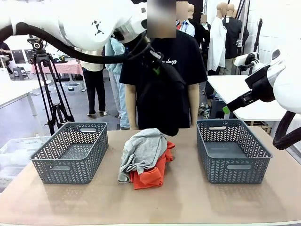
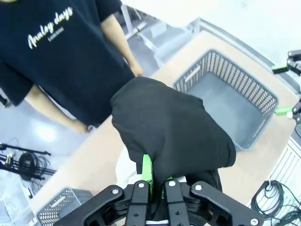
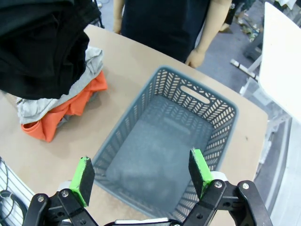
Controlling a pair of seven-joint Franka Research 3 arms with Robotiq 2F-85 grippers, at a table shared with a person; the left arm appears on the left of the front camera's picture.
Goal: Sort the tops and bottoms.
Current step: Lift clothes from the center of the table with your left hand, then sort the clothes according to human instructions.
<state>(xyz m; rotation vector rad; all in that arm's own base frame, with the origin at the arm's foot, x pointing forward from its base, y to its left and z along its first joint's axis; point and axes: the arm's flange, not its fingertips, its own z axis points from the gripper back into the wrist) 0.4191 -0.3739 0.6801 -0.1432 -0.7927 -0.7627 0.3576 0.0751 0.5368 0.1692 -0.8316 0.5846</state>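
My left gripper (image 1: 154, 60) is raised in front of the person's chest and is shut on the bottoms (image 1: 162, 101), a plain black garment hanging down from it. In the left wrist view the green pads (image 2: 147, 173) pinch a bunched fold of the black cloth (image 2: 174, 127). On the table, in the middle, lies a pile of tops: a light grey one (image 1: 143, 150) over an orange T-shirt (image 1: 153, 175). My right gripper (image 3: 141, 172) hangs open above the right basket (image 3: 211, 106), holding nothing. The black cloth (image 3: 37, 42) hangs above the pile (image 3: 70, 108).
Two grey plastic baskets stand on the table, one at the left (image 1: 70, 165) and one at the right (image 1: 230, 165). A person in a black printed T-shirt (image 2: 51, 52) stands at the far edge. A tripod (image 1: 47, 89) stands beyond the table at the left.
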